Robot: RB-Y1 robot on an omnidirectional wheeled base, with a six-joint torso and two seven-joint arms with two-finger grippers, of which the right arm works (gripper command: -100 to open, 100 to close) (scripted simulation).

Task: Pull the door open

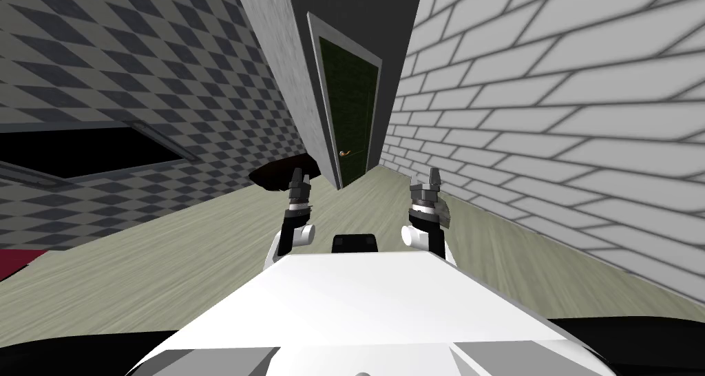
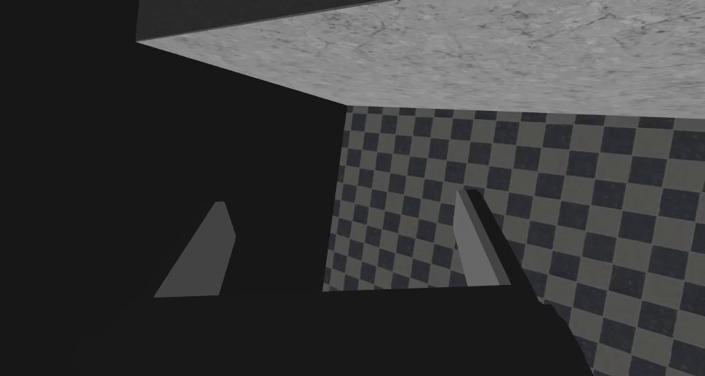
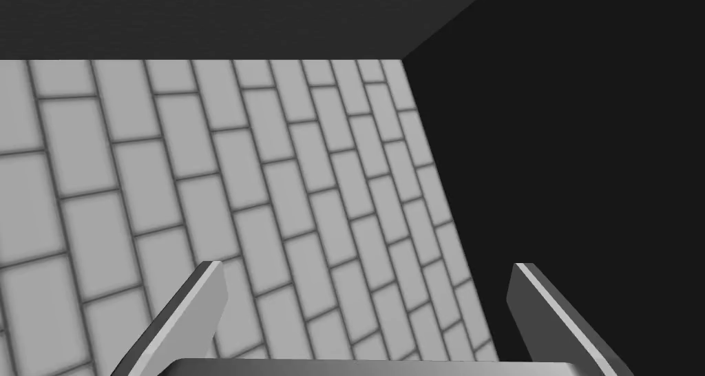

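door (image 1: pixel 352 103), dark green in a pale grey frame (image 1: pixel 313 62), is standing at the far end of the corridor, well ahead of both arms and looking shut. its small brownish handle (image 1: pixel 346 153) is sitting low on the door's edge next to the grey wall (image 1: pixel 289 82). it is appearing to run crosswise over the door face, though it is too small to be sure. the left gripper (image 1: pixel 299 178) and the right gripper (image 1: pixel 433 177) are hovering above the floor (image 1: pixel 206 255), raised and pointing forward. the handle is lying between their two lines but closer to the left one, so the left arm is looking like the nearer choice. both grippers are sitting well apart from the door, so i am judging that the base is needing to roll forward before any reach. the left fingers (image 2: pixel 206 255) are standing spread with nothing between them, and the right fingers (image 3: pixel 193 310) are standing spread and empty too. the brick wall (image 1: pixel 551 117) is running close along the right side, probably leaving the right arm less room to swing.
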